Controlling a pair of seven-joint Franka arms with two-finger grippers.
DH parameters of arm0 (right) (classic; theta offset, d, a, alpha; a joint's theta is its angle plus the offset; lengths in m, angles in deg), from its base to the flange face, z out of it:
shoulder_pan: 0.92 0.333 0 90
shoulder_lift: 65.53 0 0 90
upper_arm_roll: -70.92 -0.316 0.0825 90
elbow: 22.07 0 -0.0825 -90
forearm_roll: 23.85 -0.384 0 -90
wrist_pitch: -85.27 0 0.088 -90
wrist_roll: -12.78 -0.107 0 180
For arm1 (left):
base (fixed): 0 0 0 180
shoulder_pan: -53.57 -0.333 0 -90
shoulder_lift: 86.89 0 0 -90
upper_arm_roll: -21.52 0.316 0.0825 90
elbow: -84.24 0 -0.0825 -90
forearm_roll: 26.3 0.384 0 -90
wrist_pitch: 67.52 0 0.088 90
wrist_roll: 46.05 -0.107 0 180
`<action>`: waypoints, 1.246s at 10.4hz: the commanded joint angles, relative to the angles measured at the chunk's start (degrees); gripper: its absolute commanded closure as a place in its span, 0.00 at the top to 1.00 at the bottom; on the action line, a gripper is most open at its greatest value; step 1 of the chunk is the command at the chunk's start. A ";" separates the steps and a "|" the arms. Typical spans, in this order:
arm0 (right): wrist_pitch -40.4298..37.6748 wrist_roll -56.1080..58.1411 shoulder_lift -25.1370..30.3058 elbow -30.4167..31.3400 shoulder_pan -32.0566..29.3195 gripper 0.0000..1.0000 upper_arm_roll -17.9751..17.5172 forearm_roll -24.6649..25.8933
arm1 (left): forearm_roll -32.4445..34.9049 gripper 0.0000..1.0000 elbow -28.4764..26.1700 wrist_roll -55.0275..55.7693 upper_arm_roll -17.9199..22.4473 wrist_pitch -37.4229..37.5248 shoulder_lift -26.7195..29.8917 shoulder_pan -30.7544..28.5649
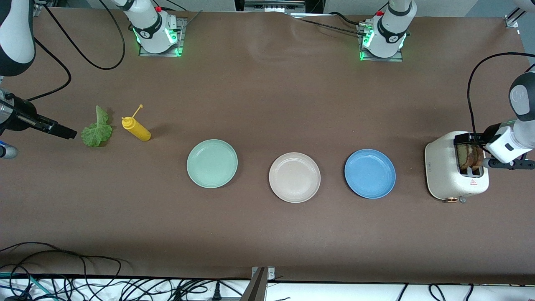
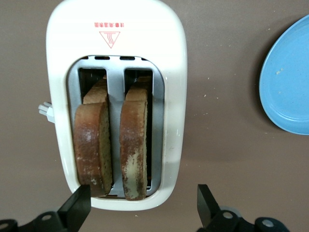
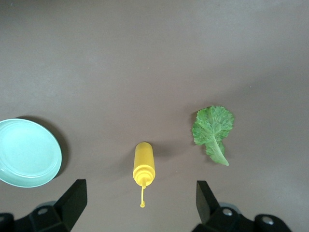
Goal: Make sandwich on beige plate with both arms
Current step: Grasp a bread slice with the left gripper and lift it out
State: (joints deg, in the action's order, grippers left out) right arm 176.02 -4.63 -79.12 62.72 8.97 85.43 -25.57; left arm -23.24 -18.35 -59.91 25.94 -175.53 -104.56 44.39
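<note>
My left claw (image 2: pixel 140 208) hangs over the toaster (image 1: pixel 449 175), at the left arm's end of the worktop (image 1: pixel 267 234). Its fingers (image 2: pixel 77 205) are spread wide, one on each side of the toaster's end, and they pinch nothing. From the front view I cannot tell for certain whether the fingertips touch the toaster's shell or stand just clear of it.

Two bread slices (image 2: pixel 113 154) stand upright in the toaster's two slots, side by side, brown with darker crusts. Their upper edges rise above the slot openings. A small lever projects from one side of the toaster.

My right claw (image 3: pixel 140 205) is up in the air at the right arm's end of the worktop, with its fingers spread and nothing between them. In the right wrist view it is over bare worktop close to the bottle (image 1: pixel 136 128). In the front view its black tip points toward the lettuce (image 1: pixel 97 128).

The lettuce lies flat on the worktop. The bottle, yellow with its cap off and hanging by a thin strap, stands upright just beside the lettuce, toward the plates.

Three plates sit in a row, well apart from one another. The green plate (image 1: pixel 212 163) is toward the right arm's end. The beige plate (image 1: pixel 294 177) is in the middle and a little nearer to the front camera. The blue plate (image 1: pixel 370 173) is toward the left arm's end, near the toaster.
</note>
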 commanded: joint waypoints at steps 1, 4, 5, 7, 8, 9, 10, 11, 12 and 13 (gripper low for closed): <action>-1.02 0.36 -0.12 -0.94 -0.31 1.00 -0.01 -0.82 | -1.12 0.97 0.20 0.23 0.14 -0.54 -0.44 0.48; -1.02 0.36 -0.12 -0.94 -0.31 1.00 -0.01 -0.82 | -1.03 0.97 0.28 2.43 0.14 -0.62 -0.97 1.01; -1.02 0.36 -0.12 -0.94 -0.31 1.00 -0.01 -0.82 | -1.03 0.96 0.28 2.34 0.14 -0.62 -1.05 0.92; -0.93 0.36 -0.12 -0.94 -0.31 1.00 -0.01 -0.91 | -1.03 0.87 0.28 2.08 0.14 -0.62 -1.32 0.75; -0.93 0.36 -0.12 -0.94 -0.31 1.00 -0.01 -0.91 | -0.95 0.76 0.28 1.73 0.14 -0.62 -1.40 0.48; -1.02 0.36 -0.12 -0.94 -0.31 1.00 -0.01 -0.91 | -0.95 0.62 0.37 1.64 0.14 -0.62 -1.32 0.48; -0.93 0.36 -0.12 -0.94 -0.31 1.00 -0.01 -0.82 | -0.95 0.50 0.37 1.64 0.14 -0.62 -1.32 0.48; -0.93 0.36 -0.12 -0.94 -0.31 1.00 -0.01 -0.91 | -0.95 0.41 0.29 1.55 0.14 -0.54 -1.32 0.40; -0.93 0.36 -0.12 -0.94 -0.31 1.00 -0.01 -0.82 | -0.95 0.33 0.28 1.46 0.14 -0.54 -1.40 0.39; -0.93 0.36 -0.12 -0.94 -0.31 1.00 -0.01 -0.82 | -0.86 0.23 0.37 1.46 0.14 -0.19 -1.40 0.31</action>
State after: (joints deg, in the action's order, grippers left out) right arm 176.02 -4.63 -79.12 62.72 8.97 85.43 -25.57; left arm -23.24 -18.34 -57.84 25.97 -175.71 -105.83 44.87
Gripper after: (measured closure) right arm 0.000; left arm 0.683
